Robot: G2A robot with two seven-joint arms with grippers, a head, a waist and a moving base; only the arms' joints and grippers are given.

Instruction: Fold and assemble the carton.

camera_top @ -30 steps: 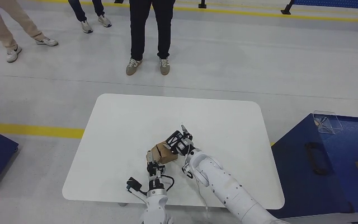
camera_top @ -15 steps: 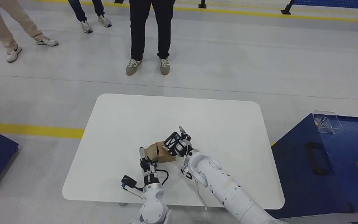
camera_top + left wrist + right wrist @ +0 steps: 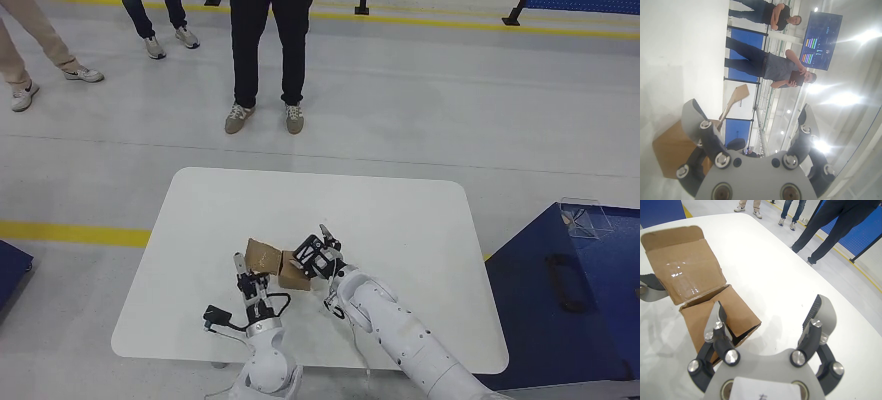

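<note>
One white rounded table (image 3: pixel 400 210) stands on a pale grey floor (image 3: pixel 450 100) crossed by a yellow line (image 3: pixel 70 233), with a dark blue platform (image 3: pixel 570 290) beside it. In the left wrist view one wall screen (image 3: pixel 819 51) with coloured bars hangs in the room behind.

One brown cardboard carton (image 3: pixel 265 254) lies on the table, toward the robot's edge, between the two grippers. Its body stands upright, its top side flaps folded in, and one long flap with clear tape (image 3: pixel 687 268) stands up from it.

The left gripper (image 3: pixel 751 121) is spread wide with nothing between its fingers, the carton just beside one of them. The right gripper (image 3: pixel 768 306) is also spread wide and holds nothing. One of its fingers (image 3: pixel 715 313) shows against the carton's side; whether it touches is unclear.
</note>
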